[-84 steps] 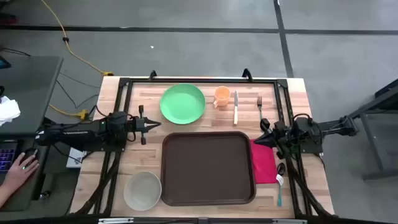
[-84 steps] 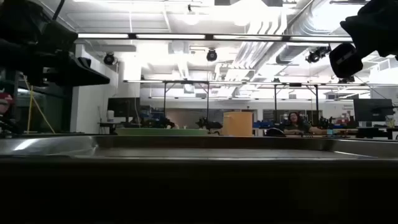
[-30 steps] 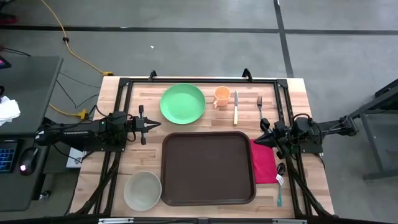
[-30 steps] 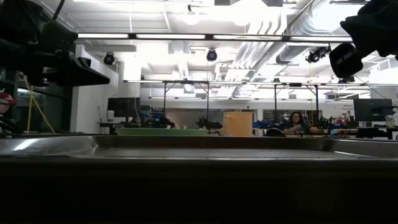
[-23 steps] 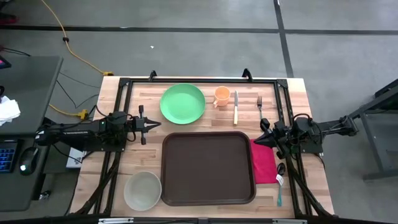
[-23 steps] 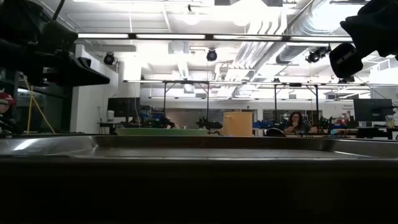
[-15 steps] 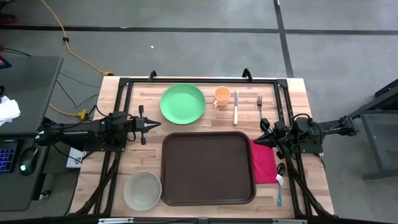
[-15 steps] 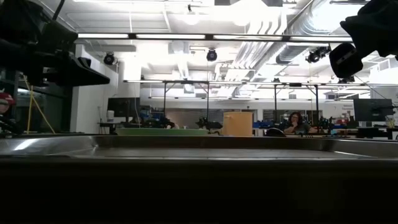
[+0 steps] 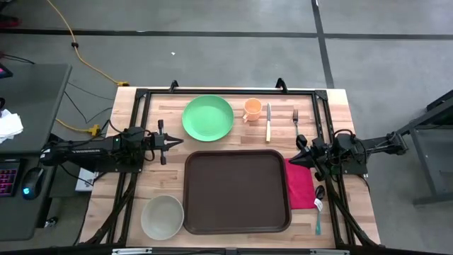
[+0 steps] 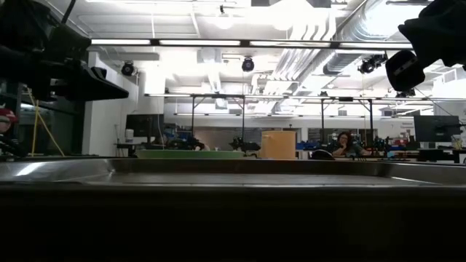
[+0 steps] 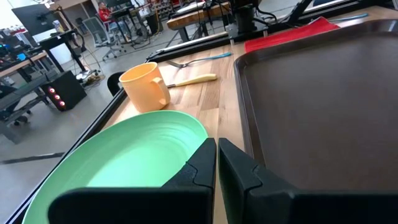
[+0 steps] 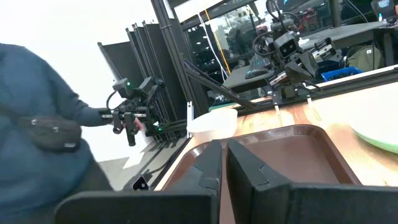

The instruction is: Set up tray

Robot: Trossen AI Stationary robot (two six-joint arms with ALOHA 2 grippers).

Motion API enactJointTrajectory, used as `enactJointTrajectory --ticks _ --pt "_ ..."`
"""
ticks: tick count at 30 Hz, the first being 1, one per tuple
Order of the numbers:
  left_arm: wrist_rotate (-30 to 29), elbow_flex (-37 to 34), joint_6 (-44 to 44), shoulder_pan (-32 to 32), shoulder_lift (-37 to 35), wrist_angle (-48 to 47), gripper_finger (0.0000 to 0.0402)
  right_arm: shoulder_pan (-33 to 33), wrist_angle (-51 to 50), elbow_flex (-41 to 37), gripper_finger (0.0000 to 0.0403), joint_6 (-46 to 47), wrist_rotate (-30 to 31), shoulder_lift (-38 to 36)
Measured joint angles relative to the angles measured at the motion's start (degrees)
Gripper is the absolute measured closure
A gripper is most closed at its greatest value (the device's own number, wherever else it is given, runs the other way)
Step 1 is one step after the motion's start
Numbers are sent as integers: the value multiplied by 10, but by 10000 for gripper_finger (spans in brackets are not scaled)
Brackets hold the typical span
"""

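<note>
Two grippers clenched on nothing, left gripper (image 9: 177,141) held off the tray's (image 9: 237,191) left far corner, right gripper (image 9: 297,161) above the red napkin (image 9: 301,185) at its right edge, tray centred near the table's front.

On the table we count 1 large dark brown rectangular plastic tray (image 9: 237,191), 1 round green plate (image 9: 208,117), 1 orange mug (image 9: 252,110), 1 pale grey-green bowl (image 9: 162,217), 1 cream-handled knife (image 9: 268,123), 1 metal fork (image 9: 295,120), and 1 red cloth napkin (image 9: 300,185). We also make out 1 spoon with a light blue handle (image 9: 318,210) beside the napkin. We count 2 dark robot arms and 1 seated person (image 10: 344,143) in the room beyond.
</note>
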Motion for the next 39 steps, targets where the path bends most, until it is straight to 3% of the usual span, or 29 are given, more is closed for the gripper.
enactJointTrajectory --ticks 9,13,18,26,33,39 --pt "0 0 0 0 0 7 355 0 30 0 402 -37 104 0" --pt "0 4 0 0 0 20 355 0 71 0 402 -6 157 0" --pt "0 36 0 0 -1 35 355 0 114 0 402 42 275 0" --pt "0 83 0 0 0 139 355 0 178 0 402 50 450 0" --pt "1 159 0 0 21 150 355 0 186 0 402 50 500 0" --pt "1 242 0 0 120 149 355 0 191 0 402 50 528 0"
